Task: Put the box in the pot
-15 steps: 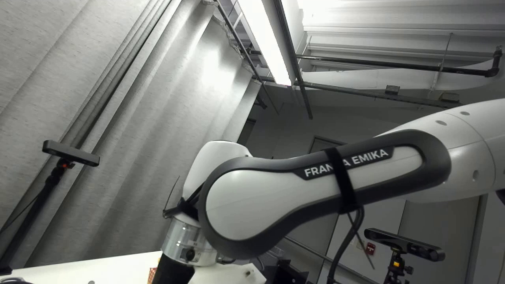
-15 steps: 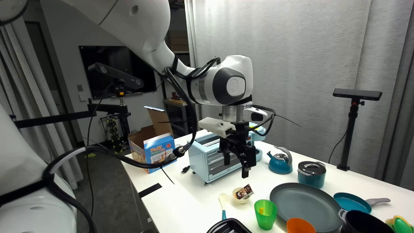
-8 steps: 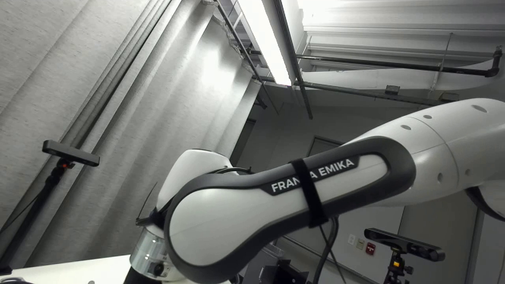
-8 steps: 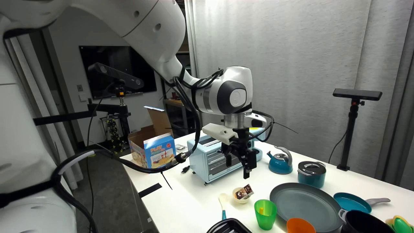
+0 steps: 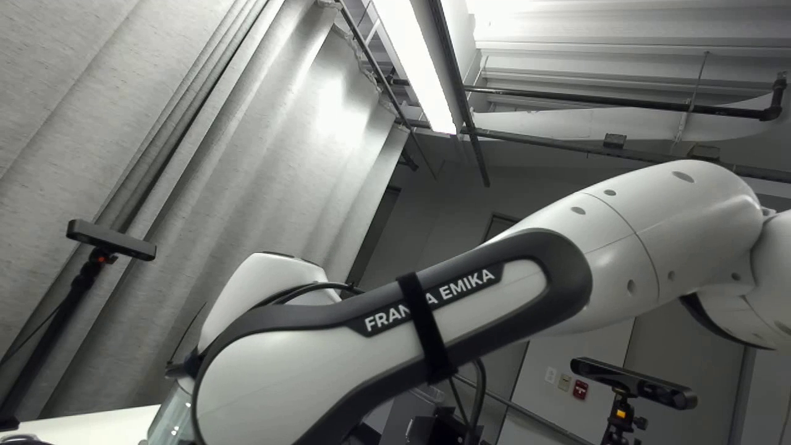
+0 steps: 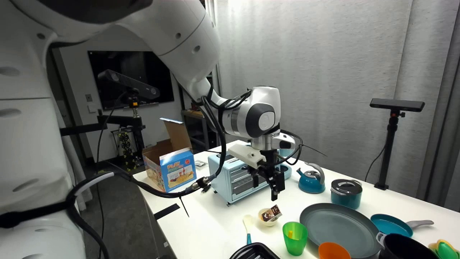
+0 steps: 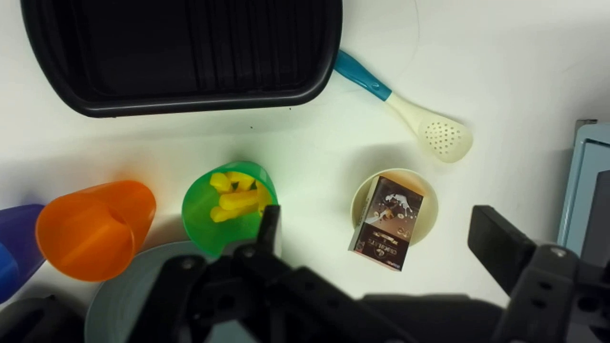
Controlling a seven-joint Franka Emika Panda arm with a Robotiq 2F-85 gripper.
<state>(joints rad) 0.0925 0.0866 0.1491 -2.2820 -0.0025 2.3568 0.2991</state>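
Observation:
A small brown chocolate box (image 6: 272, 213) leans in a cream bowl (image 6: 265, 222), one end over the rim. The wrist view also shows the box (image 7: 390, 221) and the bowl (image 7: 429, 216). My gripper (image 6: 265, 189) is open and empty above the bowl, in front of the toaster oven. In the wrist view, the open fingers (image 7: 376, 216) stand apart on either side of the box, not touching it. A teal pot (image 6: 346, 196) with its lid on stands toward the back; a black pot (image 6: 406, 246) is cut off at the lower right. The other exterior view shows neither gripper nor box.
A green cup (image 7: 224, 209) with yellow pieces stands beside the left finger. An orange cup (image 7: 95, 231), a grey plate (image 6: 339, 228), a black tray (image 7: 190, 107), a slotted spoon (image 7: 410, 112), a blue toaster oven (image 6: 230, 180), a kettle (image 6: 311, 181) and a teal pan (image 6: 391, 225) lie around.
The arm has lowered, bringing the open gripper slightly down toward the table. In an exterior view the arm has shifted left and down, taking the hand out of frame. The tabletop objects have not moved.

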